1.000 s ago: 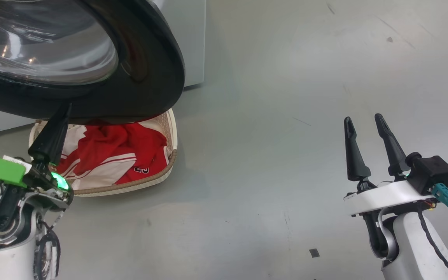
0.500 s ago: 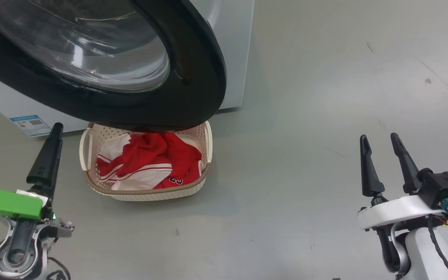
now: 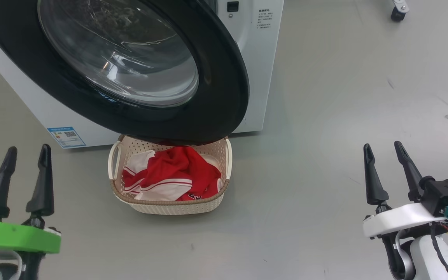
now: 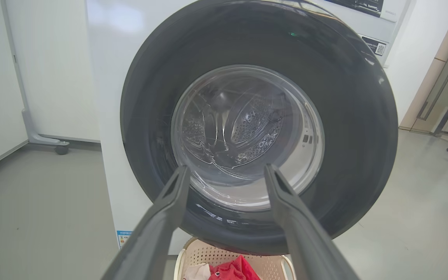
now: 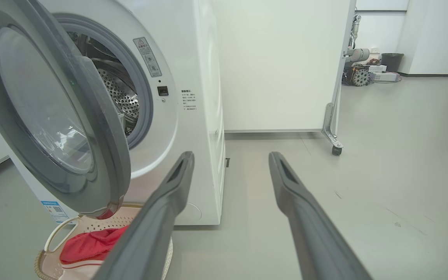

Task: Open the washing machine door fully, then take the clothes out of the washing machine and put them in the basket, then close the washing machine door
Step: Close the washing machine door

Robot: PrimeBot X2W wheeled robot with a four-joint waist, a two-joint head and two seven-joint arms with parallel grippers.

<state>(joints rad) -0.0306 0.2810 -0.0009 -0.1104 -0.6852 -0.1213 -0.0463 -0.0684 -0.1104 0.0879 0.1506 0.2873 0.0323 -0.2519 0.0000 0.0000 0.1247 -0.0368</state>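
With the left gripper (image 3: pixel 28 148) and right gripper (image 3: pixel 381 145) both spread and empty, the half-open washing machine door (image 3: pixel 216 77) hangs over the basket (image 3: pixel 169 208) holding the clothes (image 3: pixel 177 171), so a closing push could snag the heaped fabric.

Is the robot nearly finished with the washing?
Nearly. The red and white clothes lie in the basket, below the washing machine door. The left gripper and the right gripper are both open and empty, clear of the door. What's left: the door stands part open, so it needs swinging shut on the washing machine.
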